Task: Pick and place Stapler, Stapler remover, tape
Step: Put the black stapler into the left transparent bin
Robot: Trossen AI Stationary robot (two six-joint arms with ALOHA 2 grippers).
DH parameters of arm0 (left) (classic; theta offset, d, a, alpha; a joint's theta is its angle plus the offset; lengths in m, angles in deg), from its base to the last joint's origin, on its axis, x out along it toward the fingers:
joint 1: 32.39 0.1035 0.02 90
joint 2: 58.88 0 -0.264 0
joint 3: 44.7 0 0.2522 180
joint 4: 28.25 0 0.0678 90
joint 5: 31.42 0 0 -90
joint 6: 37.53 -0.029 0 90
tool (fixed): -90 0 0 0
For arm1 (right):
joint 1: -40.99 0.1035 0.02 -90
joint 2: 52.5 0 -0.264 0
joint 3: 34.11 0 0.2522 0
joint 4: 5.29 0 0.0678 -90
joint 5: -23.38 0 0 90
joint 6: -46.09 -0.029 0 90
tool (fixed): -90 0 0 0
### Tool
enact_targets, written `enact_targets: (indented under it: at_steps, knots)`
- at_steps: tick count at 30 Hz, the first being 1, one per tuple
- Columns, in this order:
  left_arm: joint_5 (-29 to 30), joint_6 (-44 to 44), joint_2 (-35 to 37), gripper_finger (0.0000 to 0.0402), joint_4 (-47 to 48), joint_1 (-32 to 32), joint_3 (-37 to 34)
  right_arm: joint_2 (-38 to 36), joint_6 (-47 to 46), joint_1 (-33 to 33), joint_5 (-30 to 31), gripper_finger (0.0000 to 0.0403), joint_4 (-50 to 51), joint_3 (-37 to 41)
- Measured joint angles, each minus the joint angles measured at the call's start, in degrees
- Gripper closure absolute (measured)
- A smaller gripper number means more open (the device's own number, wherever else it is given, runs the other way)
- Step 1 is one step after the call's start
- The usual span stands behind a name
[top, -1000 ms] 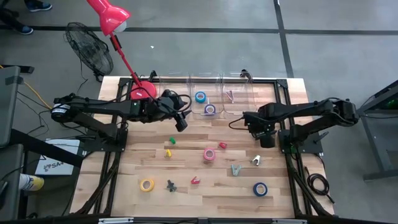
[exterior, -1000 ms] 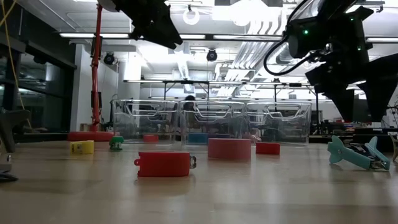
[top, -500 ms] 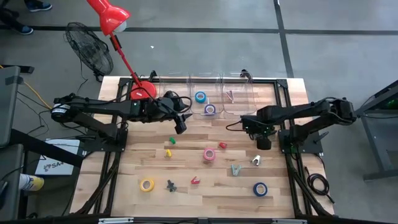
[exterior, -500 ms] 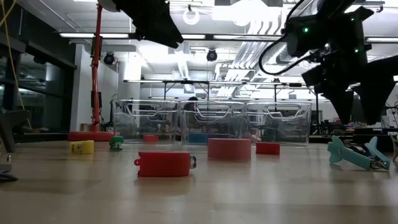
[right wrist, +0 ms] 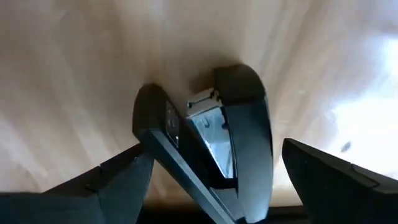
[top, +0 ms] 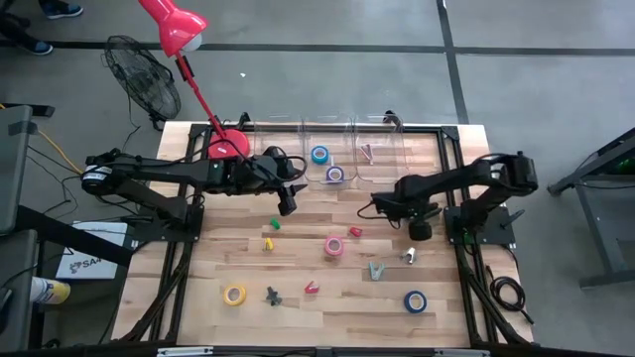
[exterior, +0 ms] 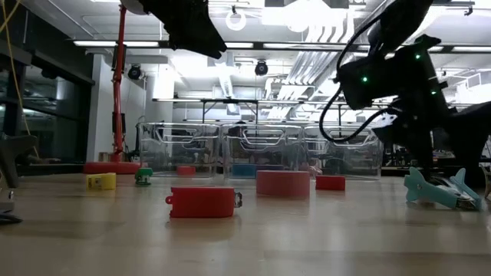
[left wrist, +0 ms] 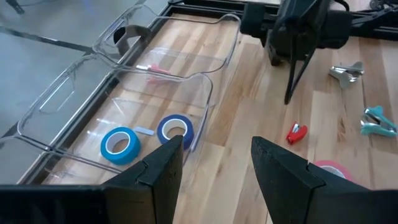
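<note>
Two glossy black stapler (right wrist: 211, 149) remover arms on pale wood grain.

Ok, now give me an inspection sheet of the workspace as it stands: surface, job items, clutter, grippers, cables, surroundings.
Surface: wooden table, with clear bins along its far edge.
Job's things: black stapler remover lying on the wood; pink tape, yellow tape and blue tape loose; binned blue roll and a second binned roll in the middle bin; teal stapler remover.
Clutter: small green piece and yellow piece, kind unclear.
Grippers: left gripper open, empty, raised near the bins; right gripper open, low, fingers either side of the stapler remover.
Cables: cable coiled on the table's right edge.
Surroundings: red lamp, floor fan.
</note>
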Motion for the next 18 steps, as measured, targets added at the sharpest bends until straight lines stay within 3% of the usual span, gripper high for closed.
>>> enact_targets:
  at_steps: [9, 18]
  knots:
    - [-0.07, -0.28, 0.00, 0.0215, 1.17, 0.00, 0.00, 5.18, 2.84, 0.56, -2.42, 0.0080, -2.92, -0.22]
    - [-0.11, -0.28, -0.02, 0.0215, 2.98, 0.00, 0.00, 5.48, 2.98, 2.45, -2.05, 0.0151, -2.26, -0.06]
